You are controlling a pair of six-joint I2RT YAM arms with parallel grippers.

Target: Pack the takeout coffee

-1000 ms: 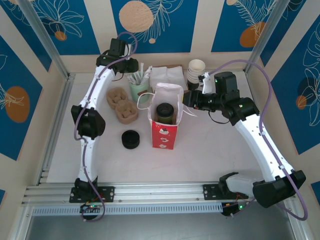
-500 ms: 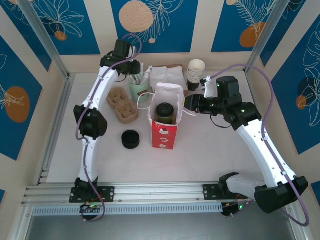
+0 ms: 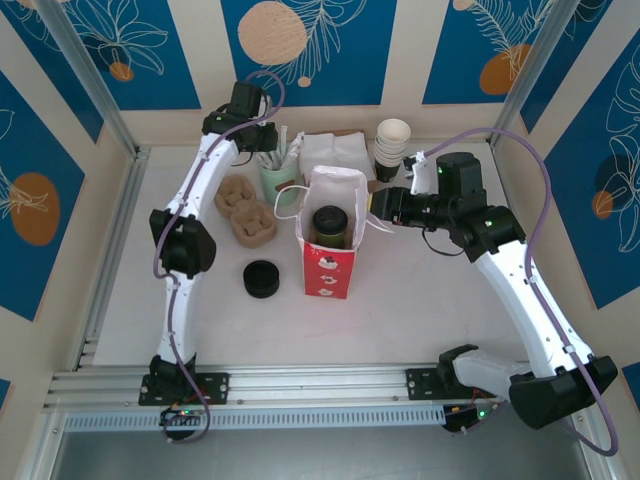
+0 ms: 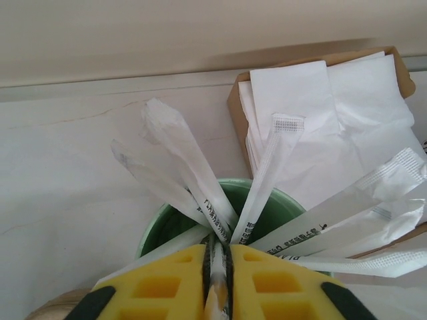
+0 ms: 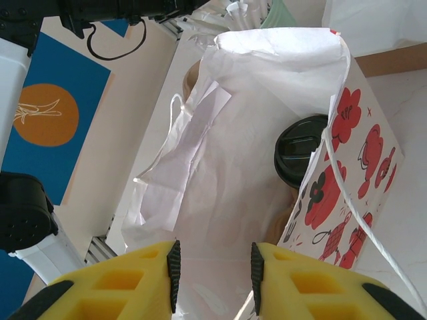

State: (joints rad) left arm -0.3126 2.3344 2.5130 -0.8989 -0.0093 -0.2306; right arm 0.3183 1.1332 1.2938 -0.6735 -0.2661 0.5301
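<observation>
The takeout coffee [image 3: 329, 224], green-bodied with a black lid [image 5: 301, 151], stands upright inside the open red-and-white bag [image 3: 327, 268]. My right gripper [image 3: 376, 207] is at the bag's right side, open [image 5: 215, 267], with the bag's white paper wall showing across the gap between its fingers. My left gripper [image 3: 268, 148] is at the back, over a green cup [image 4: 257, 200] full of paper-wrapped straws. It is shut [image 4: 217, 259] on one wrapped straw [image 4: 217, 280].
A stack of white cups [image 3: 392, 146] and a box of white napkins [image 3: 336, 152] stand behind the bag. Brown pulp carriers [image 3: 246, 208] and a squat black puck [image 3: 262, 278] lie to its left. Metal rails run along the left and front.
The left wrist has dipped slightly over the green cup. The right arm has barely moved, and its gripper stays at the bag's right side.
</observation>
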